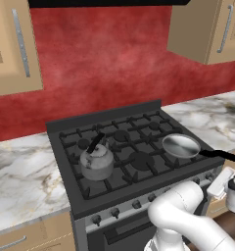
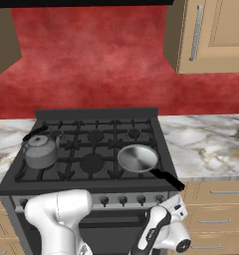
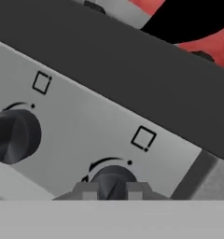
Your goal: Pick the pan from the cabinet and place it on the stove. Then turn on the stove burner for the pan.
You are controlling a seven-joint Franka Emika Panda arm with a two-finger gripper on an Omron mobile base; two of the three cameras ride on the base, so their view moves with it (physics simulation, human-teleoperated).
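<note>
On the stove (image 1: 134,147), the left base view shows the pan (image 1: 181,145) over its front right burner. Right base view agrees. At hand view's bottom, the end effector (image 3: 111,190) is clamped on the end knob (image 3: 112,179); slipping fingers would leave the burner unlit.

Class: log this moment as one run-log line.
pan: on stove, front right burner | kettle: front left | gripper: shut on knob

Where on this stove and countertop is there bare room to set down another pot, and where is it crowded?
Free: the marble counter right of the stove, the counter left of it, and the back burners behind kettle and pan. Crowded: the front right corner, where the pan's handle overhangs above the gripper at a knob.
</note>
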